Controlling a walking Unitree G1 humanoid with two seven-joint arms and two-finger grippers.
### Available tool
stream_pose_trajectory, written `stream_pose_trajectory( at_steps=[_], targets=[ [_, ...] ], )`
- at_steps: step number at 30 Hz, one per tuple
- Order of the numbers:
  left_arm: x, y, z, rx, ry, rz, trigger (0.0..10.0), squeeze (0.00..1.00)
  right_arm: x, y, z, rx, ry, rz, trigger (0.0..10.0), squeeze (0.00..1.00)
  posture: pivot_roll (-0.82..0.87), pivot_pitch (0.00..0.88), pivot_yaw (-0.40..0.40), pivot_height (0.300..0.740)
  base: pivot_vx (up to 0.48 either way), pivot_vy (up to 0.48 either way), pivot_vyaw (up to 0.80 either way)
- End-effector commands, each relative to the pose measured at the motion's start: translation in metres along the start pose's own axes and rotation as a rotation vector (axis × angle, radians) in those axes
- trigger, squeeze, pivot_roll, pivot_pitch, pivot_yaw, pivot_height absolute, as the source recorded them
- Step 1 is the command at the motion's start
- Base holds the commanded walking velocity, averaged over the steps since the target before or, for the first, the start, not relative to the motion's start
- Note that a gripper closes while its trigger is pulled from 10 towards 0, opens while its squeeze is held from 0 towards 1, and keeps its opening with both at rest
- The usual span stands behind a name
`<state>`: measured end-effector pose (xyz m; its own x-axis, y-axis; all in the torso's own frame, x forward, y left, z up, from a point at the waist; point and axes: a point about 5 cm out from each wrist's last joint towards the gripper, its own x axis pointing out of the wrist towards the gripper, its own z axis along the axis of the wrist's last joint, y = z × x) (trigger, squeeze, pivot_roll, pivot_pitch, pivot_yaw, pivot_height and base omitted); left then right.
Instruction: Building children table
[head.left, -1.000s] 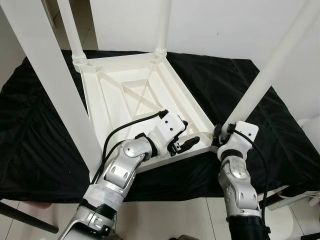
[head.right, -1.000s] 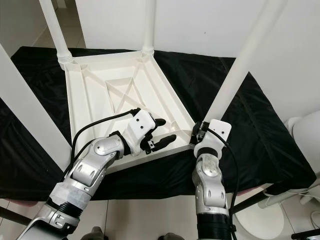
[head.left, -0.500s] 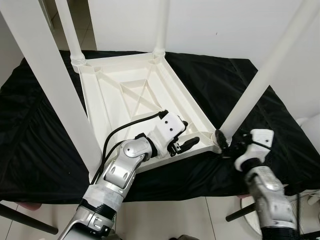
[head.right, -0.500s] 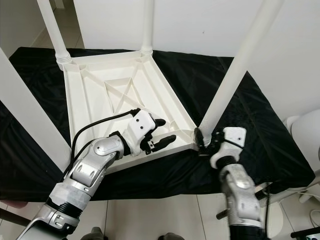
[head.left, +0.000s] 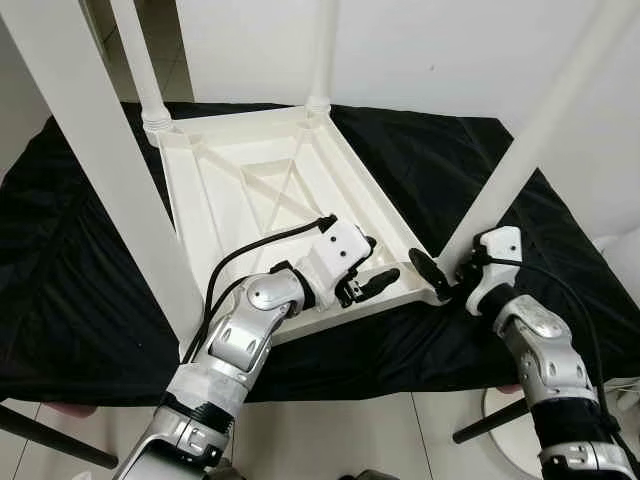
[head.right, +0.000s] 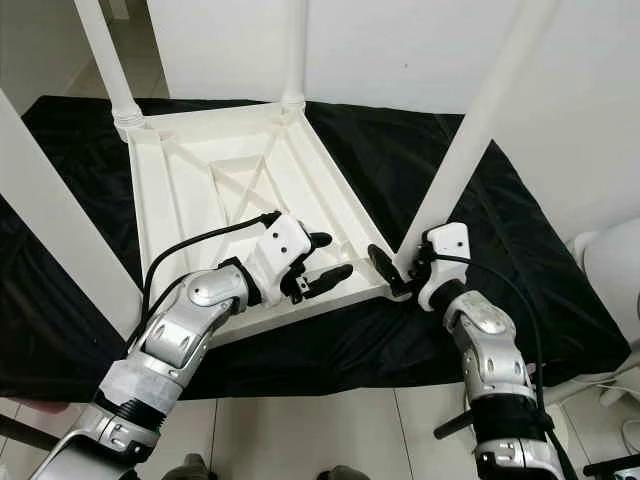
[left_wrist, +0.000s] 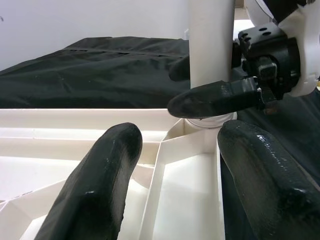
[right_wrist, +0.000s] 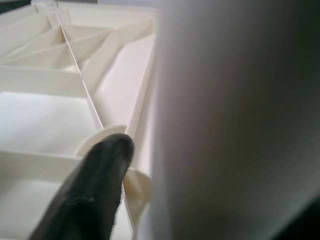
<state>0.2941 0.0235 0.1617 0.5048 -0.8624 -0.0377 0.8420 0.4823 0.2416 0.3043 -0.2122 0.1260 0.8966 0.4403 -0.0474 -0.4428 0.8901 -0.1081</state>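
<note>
The upturned white table top (head.left: 290, 190) is lying on the black cloth (head.left: 80, 250), all four legs standing up. The right gripper (head.left: 440, 272) is straddling the near-right leg (head.left: 520, 165) at its socket, fingers spread, not clenched. The left gripper (head.left: 365, 285) is hovering released over the near rim. The plastic looks light, stiff and smooth; grip each leg low.

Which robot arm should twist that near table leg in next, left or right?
Probably the right. The right gripper already has its fingers around the base of the near leg at the tabletop's corner. The left gripper is open over the tabletop's rim, not holding it.
</note>
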Motion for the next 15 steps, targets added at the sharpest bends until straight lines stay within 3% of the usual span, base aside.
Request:
stream_pose_trajectory(
  at_steps=[1,10,11,15],
  targets=[
    [0.001,0.003,0.001,0.008,-0.001,0.04,10.0,0.0,0.0,0.003,-0.008,0.008,0.04,0.03,0.0,0.0,0.05,0.0,-0.05,0.74,0.0,0.0,0.0],
    [-0.001,0.003,0.001,0.008,-0.001,0.046,10.0,0.0,-0.007,0.002,-0.023,0.043,0.072,0.027,0.0,0.0,0.05,0.0,-0.047,0.74,0.0,0.0,0.0],
    [-0.001,0.003,0.001,0.009,-0.001,0.044,10.0,0.0,-0.007,-0.001,-0.023,0.056,0.062,-0.004,10.0,0.0,0.05,0.0,-0.043,0.74,0.0,0.0,0.0],
    [0.0,0.003,0.001,0.01,-0.001,0.041,10.0,0.0,-0.007,-0.002,-0.022,0.07,0.054,-0.056,10.0,0.0,0.05,0.0,-0.04,0.74,0.0,0.0,0.0]
  ],
)
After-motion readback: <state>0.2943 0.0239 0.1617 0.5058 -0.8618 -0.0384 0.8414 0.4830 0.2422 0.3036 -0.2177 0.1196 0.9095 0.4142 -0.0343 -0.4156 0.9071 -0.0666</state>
